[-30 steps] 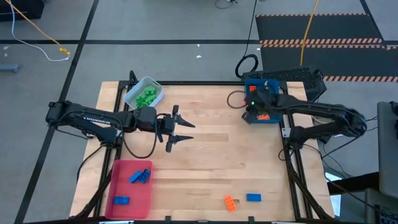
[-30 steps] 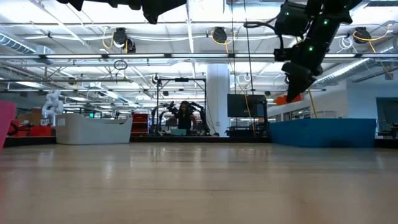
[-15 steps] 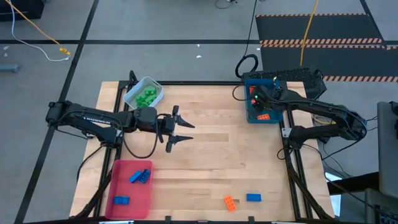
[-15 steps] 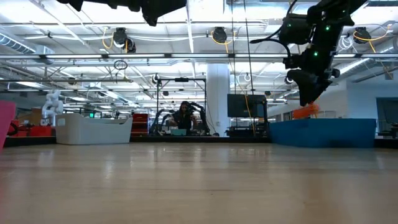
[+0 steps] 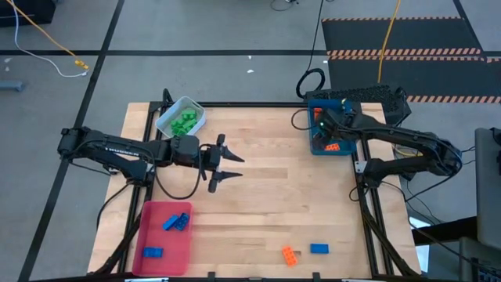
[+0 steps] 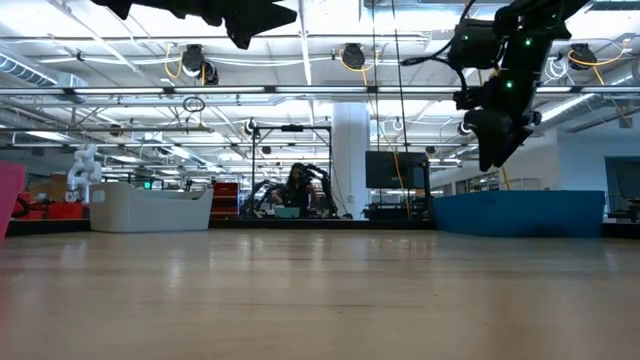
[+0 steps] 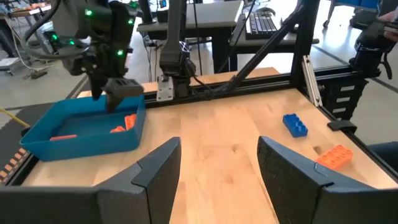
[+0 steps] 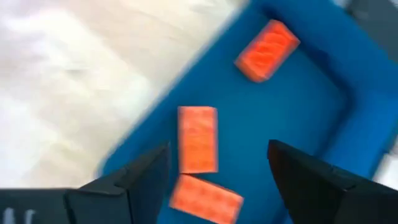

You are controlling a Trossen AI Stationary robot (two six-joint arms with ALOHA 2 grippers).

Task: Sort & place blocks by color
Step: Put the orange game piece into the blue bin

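My right gripper (image 5: 323, 130) (image 8: 217, 158) hangs open and empty over the blue tray (image 5: 313, 149), above three orange bricks (image 8: 198, 138) lying on its floor. My left gripper (image 5: 237, 165) (image 7: 217, 155) waits open above the middle of the table and holds nothing. Green bricks (image 5: 185, 120) lie in the pale tray (image 5: 194, 103) at the far left. Blue bricks (image 5: 177, 222) lie in the red tray (image 5: 168, 243) at the near left. One orange brick (image 5: 290, 254) and one blue brick (image 5: 318, 248) lie loose on the table near its near edge.
The table's black frame rails run along its left, right and far edges. Cables and a keyboard lie just beyond the blue tray. Bare wood stretches between the trays and the two loose bricks (image 7: 334, 155).
My right gripper has let go of an orange brick. It showed between the fingers a second ago, then dropped toward the blue tray, and now lies inside it. The gripper shifted slightly over the tray. My left arm kept still.
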